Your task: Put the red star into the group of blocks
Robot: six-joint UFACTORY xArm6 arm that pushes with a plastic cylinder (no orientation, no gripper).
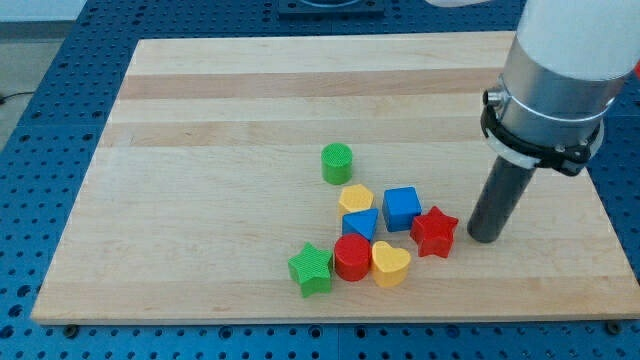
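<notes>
The red star (434,231) lies on the wooden board (200,150), at the right end of a cluster of blocks. It touches or nearly touches the blue cube (401,208). My tip (484,238) stands just right of the red star, a small gap between them. The cluster holds a yellow pentagon-like block (355,198), a blue triangular block (361,224), a red cylinder (352,258), a yellow heart (390,264) and a green star (311,270). A green cylinder (337,163) stands a little apart above the cluster.
The board lies on a blue perforated table (40,150). The arm's wide grey and white body (555,70) hangs over the board's right side above the rod.
</notes>
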